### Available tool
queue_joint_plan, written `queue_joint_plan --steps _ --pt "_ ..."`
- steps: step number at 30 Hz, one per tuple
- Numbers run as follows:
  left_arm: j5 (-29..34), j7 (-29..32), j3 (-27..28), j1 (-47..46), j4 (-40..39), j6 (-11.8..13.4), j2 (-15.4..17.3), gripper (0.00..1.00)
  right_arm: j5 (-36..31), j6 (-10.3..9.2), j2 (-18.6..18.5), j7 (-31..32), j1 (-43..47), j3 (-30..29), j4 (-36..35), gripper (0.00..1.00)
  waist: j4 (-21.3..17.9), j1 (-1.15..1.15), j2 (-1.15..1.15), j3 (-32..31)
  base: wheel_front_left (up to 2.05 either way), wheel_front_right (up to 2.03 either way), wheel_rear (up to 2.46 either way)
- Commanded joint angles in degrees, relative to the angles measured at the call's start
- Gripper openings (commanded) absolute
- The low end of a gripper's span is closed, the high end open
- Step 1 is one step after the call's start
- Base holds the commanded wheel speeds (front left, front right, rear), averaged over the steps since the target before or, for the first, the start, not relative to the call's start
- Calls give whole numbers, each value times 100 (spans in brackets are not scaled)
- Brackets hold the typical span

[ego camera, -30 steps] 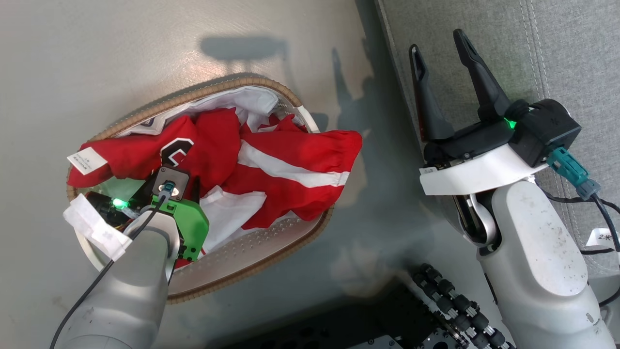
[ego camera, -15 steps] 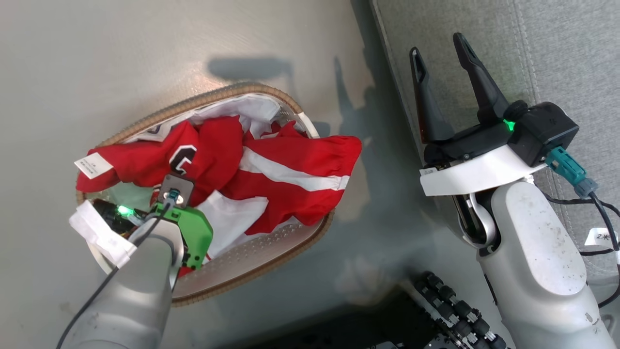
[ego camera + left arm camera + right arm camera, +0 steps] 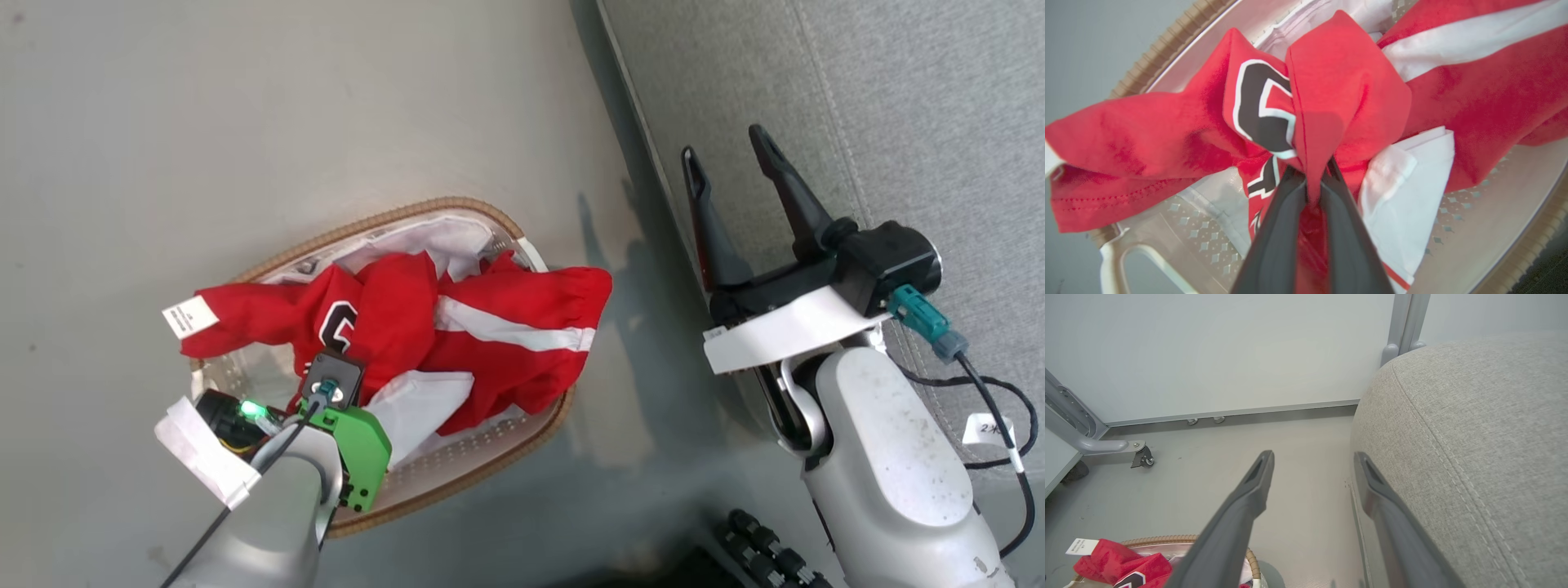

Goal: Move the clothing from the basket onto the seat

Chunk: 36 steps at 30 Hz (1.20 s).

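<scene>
The clothing (image 3: 392, 310) lies bunched in the basket (image 3: 457, 482) at lower centre-left of the head view, with one striped end draped over the rim toward the seat (image 3: 898, 122) at upper right. It looks soft, light and limp, so it should sag and trail when lifted, and a gathered fold is the best hold. The left gripper (image 3: 1312, 175) has its jaws nearly closed on such a fold beside the numeral, possibly catching more than one garment. The right gripper (image 3: 725, 143) stands wide open and empty by the seat's edge.
</scene>
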Motion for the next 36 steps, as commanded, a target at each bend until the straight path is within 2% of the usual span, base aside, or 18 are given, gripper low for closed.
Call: queue_joint_plan --steps 1,11,24,36 --pt "-68 -20 3 151 -83 -33 -28 0 -40 -6 -17 -26 121 -2 48 100 167 0 0 -380 0 0 0" --pt "-464 -21 159 837 -910 -110 -95 0 -106 -6 -53 -26 473 -80 250 100 497 0 0 -1100 0 0 0" --pt "-670 -21 33 1489 -2334 -233 -115 0 -147 -6 -173 -26 1016 -250 370 100 942 0 0 -1964 0 0 0" --pt "-885 -22 -58 1768 -3263 -291 -117 0 -143 -6 -152 -26 1400 -252 497 100 1096 0 0 -2523 0 0 0"
